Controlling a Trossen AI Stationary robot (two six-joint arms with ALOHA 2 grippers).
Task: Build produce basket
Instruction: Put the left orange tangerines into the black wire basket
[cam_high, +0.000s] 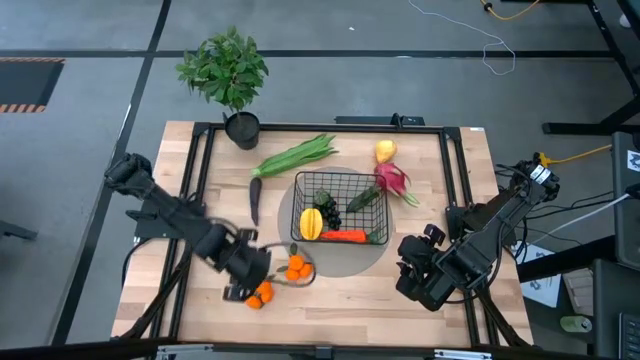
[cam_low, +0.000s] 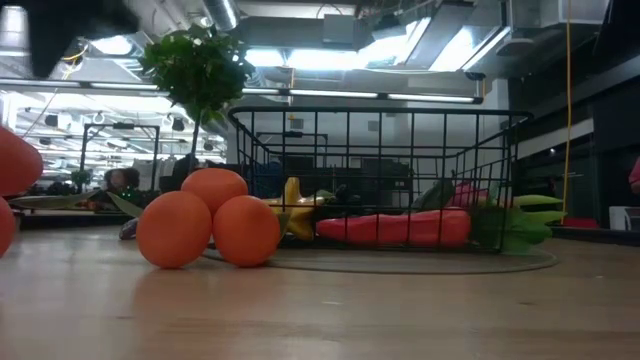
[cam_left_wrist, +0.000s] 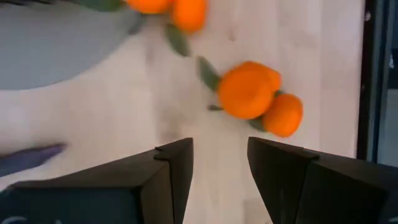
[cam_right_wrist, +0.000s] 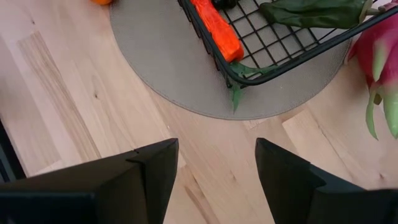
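The black wire basket (cam_high: 338, 212) stands on a round grey mat. It holds a yellow fruit (cam_high: 312, 223), dark grapes (cam_high: 328, 208), an orange carrot (cam_high: 345, 236) and a green leafy piece (cam_high: 362, 198). One tangerine cluster (cam_high: 297, 268) lies at the mat's near-left edge, and another (cam_high: 260, 295) lies nearer the table's near edge. My left gripper (cam_high: 252, 272) hovers open beside them; its wrist view shows the tangerine pair (cam_left_wrist: 255, 98) just ahead of the gripper (cam_left_wrist: 221, 158). My right gripper (cam_high: 415, 275) is open over bare table near-right of the basket (cam_right_wrist: 273, 59).
A long green stalk bundle (cam_high: 297, 155) lies beyond and to the left, and a yellow fruit (cam_high: 385, 151) and a pink dragon fruit (cam_high: 393, 180) lie beyond and to the right of the basket. A dark purple pod (cam_high: 255, 200) lies to its left. A potted plant (cam_high: 228, 75) stands at the far-left corner.
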